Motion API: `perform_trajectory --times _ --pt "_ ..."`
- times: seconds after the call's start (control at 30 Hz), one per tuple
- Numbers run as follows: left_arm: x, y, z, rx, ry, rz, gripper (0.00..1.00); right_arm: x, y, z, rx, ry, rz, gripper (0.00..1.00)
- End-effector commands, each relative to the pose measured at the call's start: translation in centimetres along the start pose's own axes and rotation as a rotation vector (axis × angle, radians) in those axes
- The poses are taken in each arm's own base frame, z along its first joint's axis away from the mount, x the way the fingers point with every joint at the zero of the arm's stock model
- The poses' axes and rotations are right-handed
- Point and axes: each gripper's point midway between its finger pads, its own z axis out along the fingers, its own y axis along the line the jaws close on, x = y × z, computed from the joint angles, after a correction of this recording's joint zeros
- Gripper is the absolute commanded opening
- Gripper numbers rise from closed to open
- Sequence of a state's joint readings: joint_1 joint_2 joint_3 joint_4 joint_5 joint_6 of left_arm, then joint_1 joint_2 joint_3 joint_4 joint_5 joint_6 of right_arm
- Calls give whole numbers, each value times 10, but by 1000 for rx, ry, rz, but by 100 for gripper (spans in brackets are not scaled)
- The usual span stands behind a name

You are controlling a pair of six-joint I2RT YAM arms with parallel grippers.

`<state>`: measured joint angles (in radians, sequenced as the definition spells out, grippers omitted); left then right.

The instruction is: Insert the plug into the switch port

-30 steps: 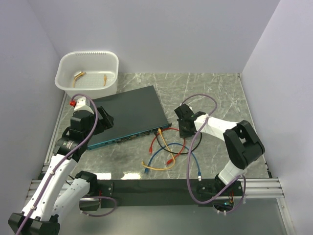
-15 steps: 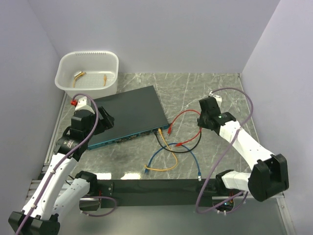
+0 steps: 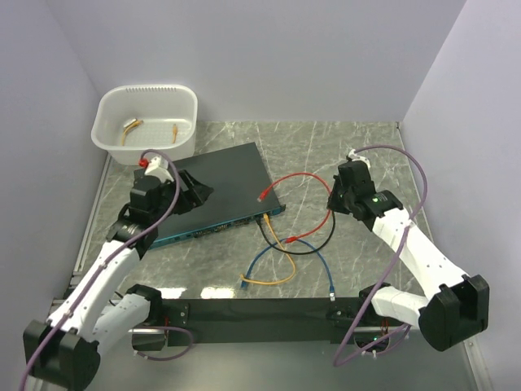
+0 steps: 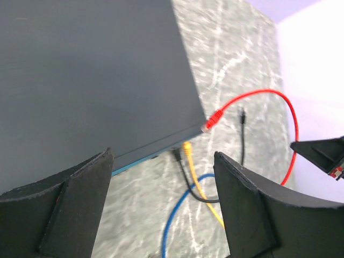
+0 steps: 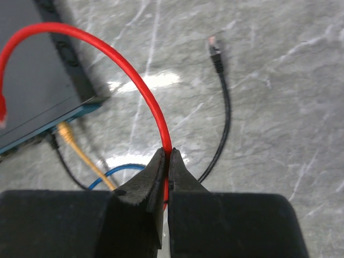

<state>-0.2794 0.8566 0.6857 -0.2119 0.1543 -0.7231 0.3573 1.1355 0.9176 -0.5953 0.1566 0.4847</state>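
Note:
The flat black switch box [image 3: 216, 183] lies left of centre; its teal-blue port face [image 3: 207, 230] looks toward me, the single sockets too small to tell apart. My right gripper [image 3: 333, 204] is shut on the red cable [image 3: 303, 181], held above the table; it shows pinched in the right wrist view [image 5: 165, 159]. The red plug [image 3: 263, 195] at the cable's free end hangs over the box's right top corner, also seen in the left wrist view [image 4: 214, 119]. My left gripper [image 3: 200, 192] is open and empty over the box top [image 4: 80, 70].
A yellow cable [image 3: 273, 232] and a black cable [image 3: 305, 248] sit in sockets at the face's right end. A blue cable [image 3: 269, 257] loops on the marble in front. A loose black plug [image 5: 214, 51] lies on the marble. A white tub [image 3: 146, 88] stands at the back left.
My right gripper pulled back right with the red cable, lifting it; its plug end swung up over the box's right corner. My left gripper moved right over the box top.

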Motion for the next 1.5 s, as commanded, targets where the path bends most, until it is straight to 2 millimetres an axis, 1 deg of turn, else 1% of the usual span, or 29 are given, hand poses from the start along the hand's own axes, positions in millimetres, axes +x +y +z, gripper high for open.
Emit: perform_trajectory --times 0.0,0.07,0.1,0.17,0.2,0.3,0.37,0.47,0.67,0.83,0.9,0.93,0.97,1.0,1.1,1.3,1.47 --pt "-6 -37 15 167 -16 -5 80 -26 26 -22 -129 -67 4 0" --pt "-8 -55 23 220 -33 15 79 -27 30 -26 -150 -64 -2 0" --pt "1 -62 31 232 -2 23 78 -28 33 -27 -162 -65 -3 0" --pt "6 -71 39 247 11 30 76 -30 35 -30 -169 -67 -9 0" --pt "12 -78 45 262 27 33 76 -30 35 -30 -172 -65 -10 0" --pt "17 -88 54 288 37 24 70 -30 37 -30 -179 -61 -16 0" --pt "19 -93 57 304 38 24 66 -30 38 -31 -185 -59 -19 0" --pt "23 -100 60 319 44 34 63 -29 40 -32 -197 -57 -18 0" --pt "30 -103 70 332 66 35 58 -30 43 -34 -213 -56 -18 0" --pt "37 -99 79 319 84 22 55 -31 44 -35 -217 -64 -16 0" --pt "40 -96 84 310 92 21 53 -29 47 -35 -233 -51 -18 0" --pt "41 -95 85 306 97 20 52 -29 48 -36 -240 -53 -19 0" --pt "42 -95 87 304 103 20 48 -29 48 -36 -241 -54 -17 0" --pt "46 -93 90 300 115 21 46 -28 48 -36 -243 -51 -19 0" --pt "52 -95 94 320 141 18 41 -26 48 -34 -246 -46 -18 0" --pt "59 -101 96 363 172 19 35 -24 48 -32 -246 -43 -17 0" --pt "64 -106 90 405 192 14 35 -24 48 -31 -245 -45 -17 0"
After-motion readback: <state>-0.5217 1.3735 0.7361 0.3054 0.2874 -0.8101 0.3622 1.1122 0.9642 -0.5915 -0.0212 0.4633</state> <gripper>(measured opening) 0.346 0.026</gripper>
